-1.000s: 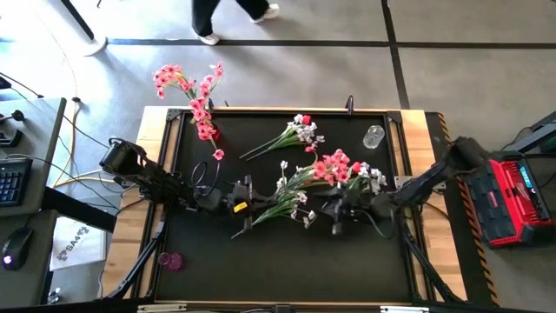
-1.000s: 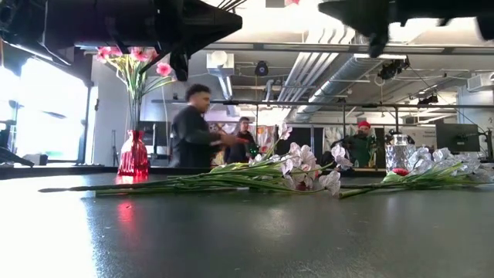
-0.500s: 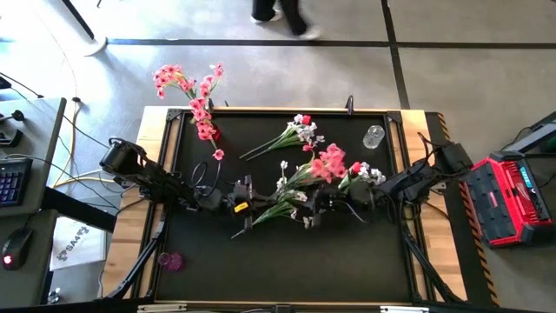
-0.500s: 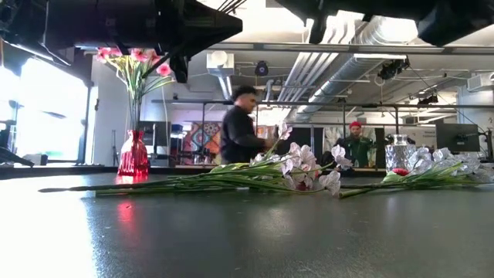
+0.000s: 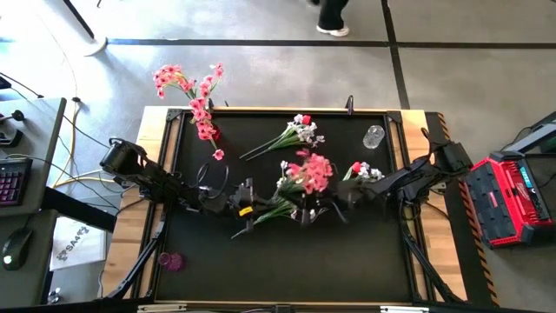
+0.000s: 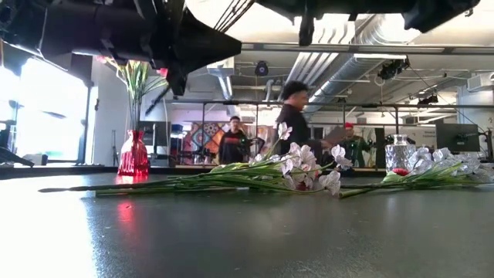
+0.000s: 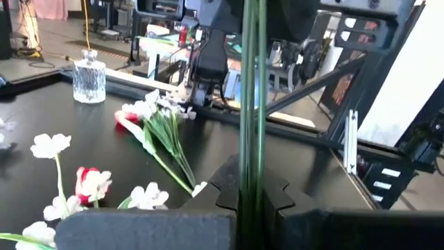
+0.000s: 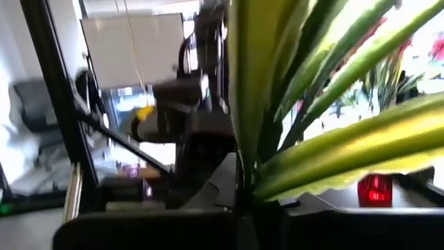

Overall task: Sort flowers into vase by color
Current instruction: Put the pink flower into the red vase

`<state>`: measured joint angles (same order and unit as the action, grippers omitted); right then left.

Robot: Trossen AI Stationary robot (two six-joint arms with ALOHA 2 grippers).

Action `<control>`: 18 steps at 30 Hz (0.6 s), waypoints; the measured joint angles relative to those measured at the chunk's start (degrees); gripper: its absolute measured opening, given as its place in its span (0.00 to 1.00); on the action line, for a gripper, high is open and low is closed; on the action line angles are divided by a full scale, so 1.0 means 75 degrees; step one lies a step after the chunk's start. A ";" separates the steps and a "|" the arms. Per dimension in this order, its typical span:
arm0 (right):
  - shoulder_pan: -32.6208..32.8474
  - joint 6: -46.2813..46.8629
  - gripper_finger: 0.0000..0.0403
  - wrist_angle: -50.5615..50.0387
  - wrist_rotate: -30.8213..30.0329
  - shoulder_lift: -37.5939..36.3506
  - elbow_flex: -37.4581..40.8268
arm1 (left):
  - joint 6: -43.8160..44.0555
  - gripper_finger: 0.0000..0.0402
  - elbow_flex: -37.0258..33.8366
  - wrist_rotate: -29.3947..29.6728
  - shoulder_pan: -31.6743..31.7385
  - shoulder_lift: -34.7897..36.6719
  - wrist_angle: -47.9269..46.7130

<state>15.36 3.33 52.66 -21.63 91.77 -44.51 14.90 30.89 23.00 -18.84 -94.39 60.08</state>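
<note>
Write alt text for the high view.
Seen from above, the left pincer and right pincer both grip a pink flower spray mid-table. Other sprays lie on the black table; a red vase of pink flowers stands at its far left corner.

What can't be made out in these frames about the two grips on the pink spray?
- Left gripper: high view, fingertips too small and dark on the black table; left wrist view shows green stems between them.
- Right gripper: high view, small and dark just in front of the pink spray; right wrist view blurred, filled by leaves.
- Low view: both grippers cut off by the top edge.
</note>
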 joint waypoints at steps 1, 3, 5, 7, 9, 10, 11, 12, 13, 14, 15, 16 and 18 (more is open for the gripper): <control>0.0003 0.0039 0.01 -0.0310 0.0000 0.0000 -0.0103 | 0.0003 0.02 0.0000 0.0000 -0.0013 0.0000 -0.0058; 0.0000 0.0033 0.01 -0.0942 -0.0001 0.0003 -0.0350 | 0.0000 0.04 0.0000 0.0010 -0.0041 0.0000 -0.0169; 0.0003 0.0099 0.01 -0.1612 0.0002 0.0003 -0.0624 | 0.0000 0.07 0.0000 -0.0012 -0.0091 0.0000 -0.0296; 0.0003 0.0097 0.01 -0.2421 0.0084 0.0003 -0.0935 | -0.0003 0.11 0.0000 -0.0037 -0.0127 0.0000 -0.0359; 0.0005 0.0127 0.01 -0.3121 0.0093 0.0003 -0.1229 | -0.0002 0.15 0.0000 -0.0032 -0.0145 0.0003 -0.0334; 0.0003 0.0135 0.00 -0.3400 0.0093 0.0003 -0.1362 | -0.0003 0.17 0.0000 -0.0032 -0.0142 0.0003 -0.0327; 0.0003 0.0135 0.00 -0.3640 0.0093 0.0003 -0.1483 | -0.0003 0.18 0.0000 -0.0027 -0.0142 0.0003 -0.0325; 0.0006 0.0135 0.00 -0.3858 0.0096 0.0003 -0.1596 | -0.0003 0.19 0.0000 -0.0011 -0.0142 0.0003 -0.0324; 0.0005 0.0151 0.00 -0.4069 0.0118 0.0003 -0.1695 | -0.0006 0.21 0.0000 -0.0003 -0.0142 0.0004 -0.0324; 0.0003 0.0152 0.00 -0.4257 0.0149 0.0003 -0.1788 | -0.0006 0.21 0.0000 -0.0003 -0.0142 0.0006 -0.0322; 0.0003 0.0155 0.00 -0.4452 0.0169 0.0003 -0.1877 | -0.0006 0.22 0.0000 -0.0003 -0.0142 0.0006 -0.0318; 0.0003 0.0153 0.00 -0.4610 0.0177 0.0003 -0.1943 | -0.0009 0.23 0.0000 -0.0003 -0.0142 0.0006 -0.0316; 0.0003 0.0155 0.00 -0.4729 0.0178 0.0003 -0.1979 | -0.0009 0.23 0.0000 0.0002 -0.0142 0.0009 -0.0318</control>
<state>15.38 4.49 17.19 -20.29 91.79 -59.35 14.83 30.89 23.02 -19.90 -94.32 57.70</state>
